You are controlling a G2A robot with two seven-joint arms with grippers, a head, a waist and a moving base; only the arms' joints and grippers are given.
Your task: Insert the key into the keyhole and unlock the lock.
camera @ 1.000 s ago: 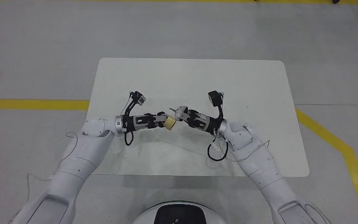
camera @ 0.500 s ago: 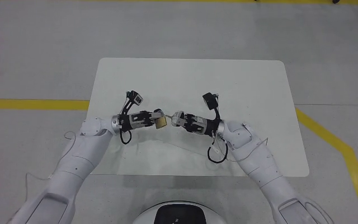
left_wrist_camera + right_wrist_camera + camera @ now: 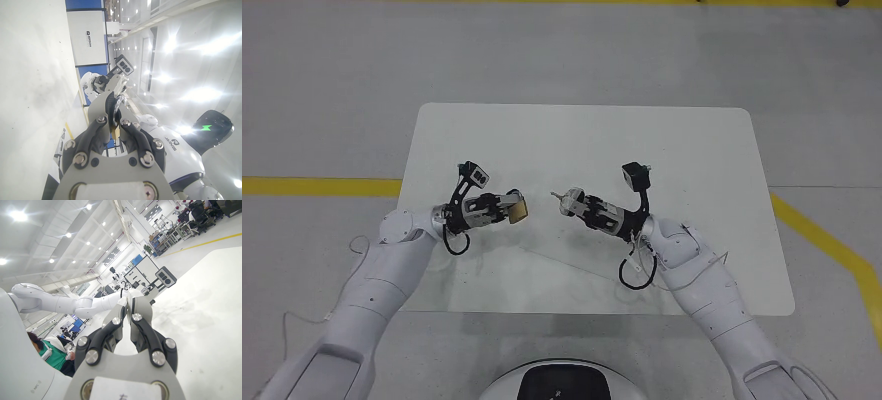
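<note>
While both arms sit over the middle of the white bench (image 3: 692, 150), each tool has its part pinched and the two parts are apart.

Left arm (image 3: 392, 255) comes in from the robot's left, right arm (image 3: 697, 265) from its right. Both wrists are angled inward, so the tools face each other across a gap above the bench centre.

Left tool (image 3: 512, 207): closed on the lock (image 3: 519, 208), fingers tight on both sides of it. In the left wrist view the brass lock body sits low between the fingers. The silver shackle (image 3: 116, 103) runs up toward the fingertips. Lock is held clear of the bench surface.

Right tool (image 3: 568, 203): closed almost fully on the key (image 3: 556, 196). Right wrist view shows just a sliver between the fingers, with the thin metal of the key in it. Key pokes out past the fingertips toward the lock side. In the left wrist view it is a small stub sticking out of the far tool.

Key and lock not touching, open gap between key tip and lock. Cannot tell which way the keyhole faces.
</note>
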